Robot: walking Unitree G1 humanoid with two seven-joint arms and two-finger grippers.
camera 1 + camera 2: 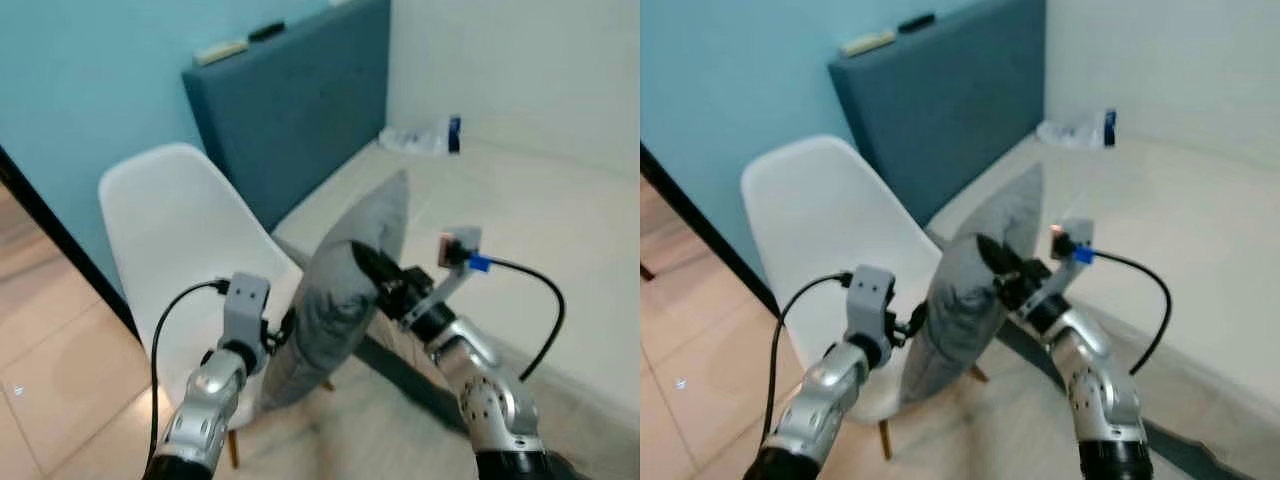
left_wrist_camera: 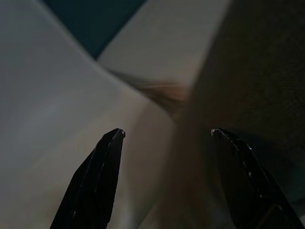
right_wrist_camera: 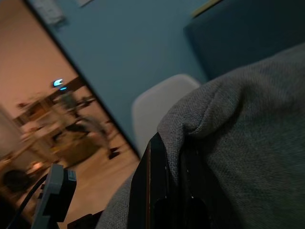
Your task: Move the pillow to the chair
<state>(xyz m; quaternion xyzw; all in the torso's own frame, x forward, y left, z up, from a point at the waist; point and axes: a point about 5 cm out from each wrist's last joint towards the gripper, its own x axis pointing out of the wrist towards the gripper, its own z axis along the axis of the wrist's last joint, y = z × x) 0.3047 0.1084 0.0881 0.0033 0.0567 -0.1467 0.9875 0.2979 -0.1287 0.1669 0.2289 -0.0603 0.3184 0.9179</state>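
A grey pillow [image 1: 340, 300] stands on edge in the air between the bed and the white plastic chair [image 1: 170, 220], its lower corner over the chair's seat. My right gripper [image 1: 372, 268] is shut on the pillow's upper edge; in the right wrist view the fabric [image 3: 248, 143] bunches around the fingers [image 3: 155, 186]. On the pillow's chair side, low down, my left gripper [image 1: 285, 335] is open. The left wrist view has its fingers spread [image 2: 167, 133], the pillow [image 2: 257, 71] beside one finger and the chair's seat [image 2: 52, 119] beyond the other.
A dark blue headboard [image 1: 290, 110] stands behind the chair, with small items on its top. The pale mattress [image 1: 520, 200] stretches to the right, with a clear packet [image 1: 420, 140] lying at its far end. Tiled floor [image 1: 50, 340] lies left of the chair, beside a teal wall.
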